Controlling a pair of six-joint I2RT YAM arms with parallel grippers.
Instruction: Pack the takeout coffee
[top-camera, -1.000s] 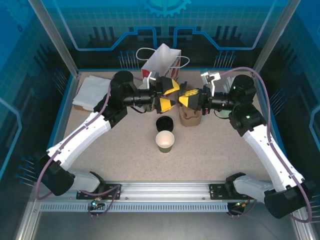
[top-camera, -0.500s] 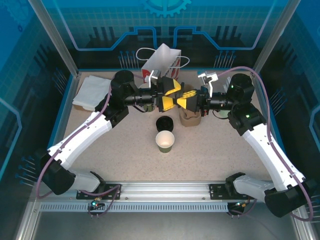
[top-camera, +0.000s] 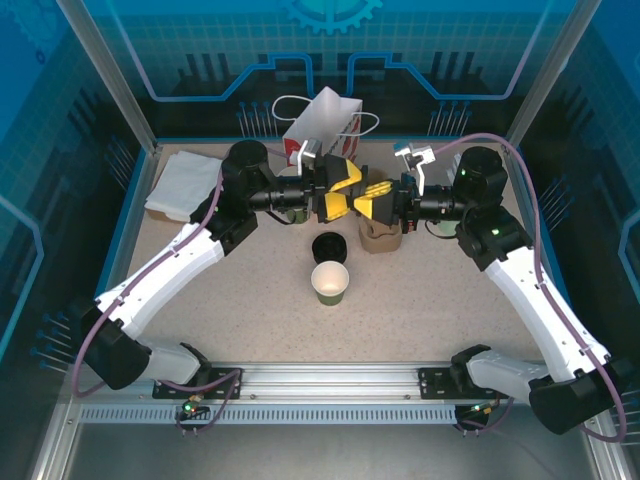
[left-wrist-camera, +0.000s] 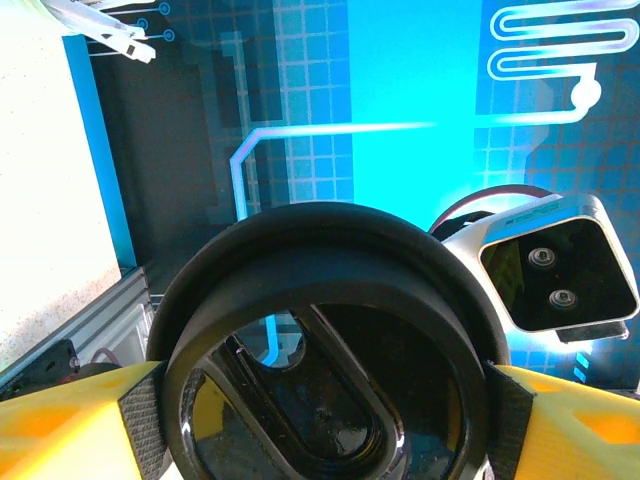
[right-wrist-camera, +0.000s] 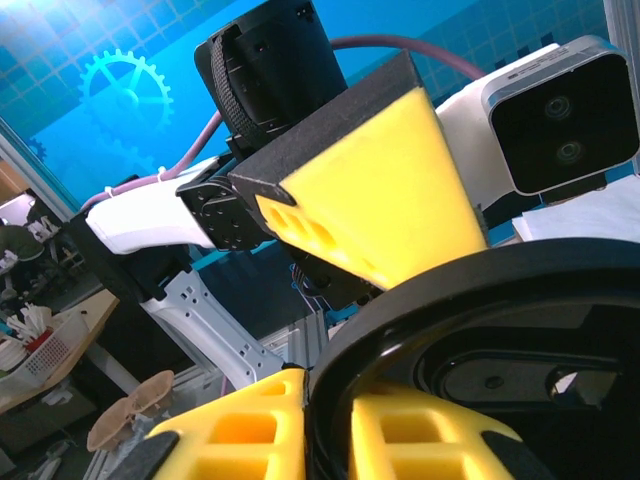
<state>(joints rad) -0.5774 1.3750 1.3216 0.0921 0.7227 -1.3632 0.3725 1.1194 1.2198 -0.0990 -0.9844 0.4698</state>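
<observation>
Over mid-table, the black lid hangs between both claws: the right gripper pinches its rim, the left gripper clasps its sides, and the green cup stands uncovered nearby.

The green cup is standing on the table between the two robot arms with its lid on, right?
Not quite: there is no lid on it. The green cup is standing on the table between the two robot arms, but it is open. The top external view looks straight down into it and shows its white inside.
</observation>
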